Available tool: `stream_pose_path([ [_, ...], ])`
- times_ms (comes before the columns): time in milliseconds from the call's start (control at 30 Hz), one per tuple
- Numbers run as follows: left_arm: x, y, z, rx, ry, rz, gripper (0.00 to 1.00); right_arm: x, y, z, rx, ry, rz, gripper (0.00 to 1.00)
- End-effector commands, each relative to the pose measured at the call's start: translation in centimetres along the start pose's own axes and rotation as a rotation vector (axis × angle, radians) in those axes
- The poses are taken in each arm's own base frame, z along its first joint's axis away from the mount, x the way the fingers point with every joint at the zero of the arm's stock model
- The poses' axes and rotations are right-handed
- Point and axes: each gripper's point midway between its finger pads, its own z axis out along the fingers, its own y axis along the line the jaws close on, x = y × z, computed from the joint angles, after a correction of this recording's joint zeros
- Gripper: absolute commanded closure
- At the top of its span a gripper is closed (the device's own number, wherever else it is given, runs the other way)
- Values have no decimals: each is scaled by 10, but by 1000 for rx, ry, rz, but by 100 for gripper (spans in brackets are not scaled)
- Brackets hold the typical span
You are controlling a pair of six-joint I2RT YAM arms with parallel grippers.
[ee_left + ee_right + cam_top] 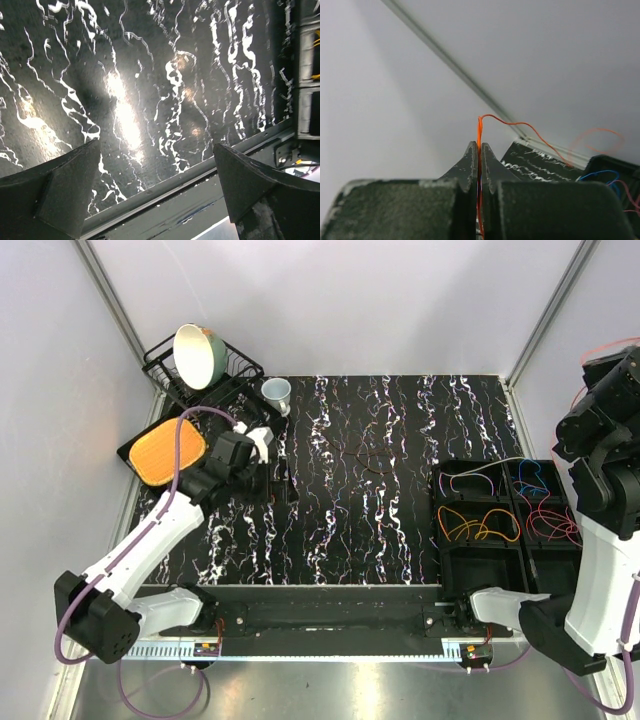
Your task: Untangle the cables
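Right hand [479, 146] pinches orange cable [479, 131]; left hand [156, 145] gapes.

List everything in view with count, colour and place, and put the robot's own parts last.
cables: many; orange, yellow, red, blue, pale; looped in the bins
orange cable: one; orange; running up from the bins into the right gripper
bins: several compartments; black; right side of the table
dish rack: one; black; far left corner
bowl: one; cream and green; on edge in the dish rack
cup: one; pale; on the table beside the dish rack
tray: one; black with orange inside; left edge
table: one; black, white veins
left gripper: one; black; open, empty, over the table
right gripper: one; black; shut on the orange cable
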Motion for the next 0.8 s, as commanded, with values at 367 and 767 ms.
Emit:
stream_pose_path([
  [367,23,14,6,9,-28,51,1,-65,-84,-26,284,-207,-114,100],
  [767,26,13,2,18,-48,64,1,-74,-101,-37,288,-220,-123,100],
])
